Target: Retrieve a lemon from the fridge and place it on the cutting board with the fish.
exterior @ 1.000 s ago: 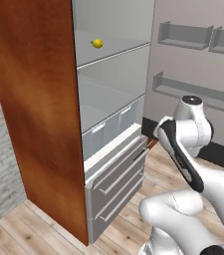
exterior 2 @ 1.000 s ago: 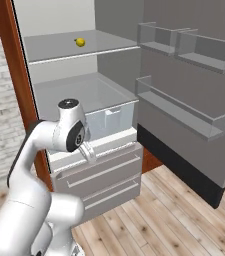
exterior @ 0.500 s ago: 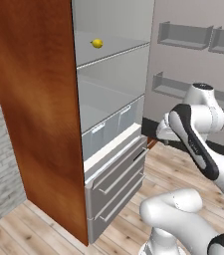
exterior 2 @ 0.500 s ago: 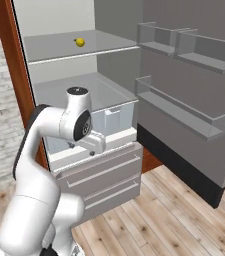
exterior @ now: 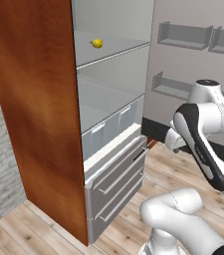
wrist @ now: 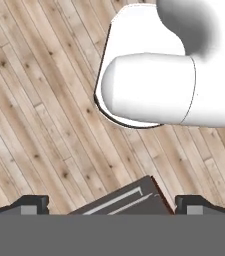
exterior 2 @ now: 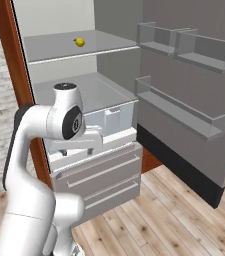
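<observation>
One lemon: a small bright yellow lemon (exterior: 97, 43) sits alone on the upper grey shelf inside the fridge (exterior: 114, 82), toward the back of the shelf; in the right base view the lemon (exterior 2: 79, 42) lies left of centre on that shelf
Fridge: its door (exterior 2: 194, 75) stands swung wide open to the right, with empty grey racks on the inner face; below the lemon's shelf come a second shelf, translucent drawers (exterior 2: 113, 118) and two closed lower drawers (exterior: 116, 185) with long silver handles
Cabinet: a tall brown wooden panel (exterior: 34, 104) stands against the fridge's left side
Arm: the white arm is folded in front of the lower drawers, its elbow raised near the level of the translucent drawers, well below the lemon
Gripper: the gripper (wrist: 111, 205) points down at the pale plank floor (wrist: 39, 125); its two dark fingertips (wrist: 31, 202) stand far apart at the bottom corners of the hand view, jaws wide, nothing between them
Beneath the hand: a corner of a grey drawer front shows between the fingertips
</observation>
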Tool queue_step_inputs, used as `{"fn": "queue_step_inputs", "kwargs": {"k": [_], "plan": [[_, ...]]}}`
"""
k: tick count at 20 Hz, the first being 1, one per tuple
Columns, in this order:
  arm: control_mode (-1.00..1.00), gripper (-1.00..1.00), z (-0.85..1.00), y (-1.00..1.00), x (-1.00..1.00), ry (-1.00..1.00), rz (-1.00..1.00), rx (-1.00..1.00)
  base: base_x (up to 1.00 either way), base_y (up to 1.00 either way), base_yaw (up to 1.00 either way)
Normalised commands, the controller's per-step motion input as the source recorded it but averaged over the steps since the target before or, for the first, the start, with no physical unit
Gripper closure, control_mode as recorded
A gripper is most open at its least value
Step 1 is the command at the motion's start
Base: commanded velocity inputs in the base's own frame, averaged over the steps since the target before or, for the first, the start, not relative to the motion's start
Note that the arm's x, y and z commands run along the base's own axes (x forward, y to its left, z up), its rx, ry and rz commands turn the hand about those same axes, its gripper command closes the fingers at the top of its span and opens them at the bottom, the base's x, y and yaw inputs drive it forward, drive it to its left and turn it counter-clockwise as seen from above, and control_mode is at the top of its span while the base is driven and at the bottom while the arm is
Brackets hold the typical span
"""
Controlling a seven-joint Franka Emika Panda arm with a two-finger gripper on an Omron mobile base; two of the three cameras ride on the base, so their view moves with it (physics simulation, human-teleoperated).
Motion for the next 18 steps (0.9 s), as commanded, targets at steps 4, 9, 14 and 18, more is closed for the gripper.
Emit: {"fn": "queue_step_inputs", "kwargs": {"k": [4,9,14,18], "plan": [[-1.00,-1.00,-0.17,0.00,-0.09,0.00,-0.03,0.01,0.00,0.00,0.00],[-1.00,-1.00,-0.02,0.04,0.00,0.02,-0.21,0.01,0.00,0.00,0.00],[-1.00,-1.00,0.00,0.04,0.00,0.04,-0.16,0.00,0.00,0.00,0.00],[-1.00,-1.00,0.00,0.24,0.00,0.00,0.00,0.00,0.00,0.00,0.00]]}}
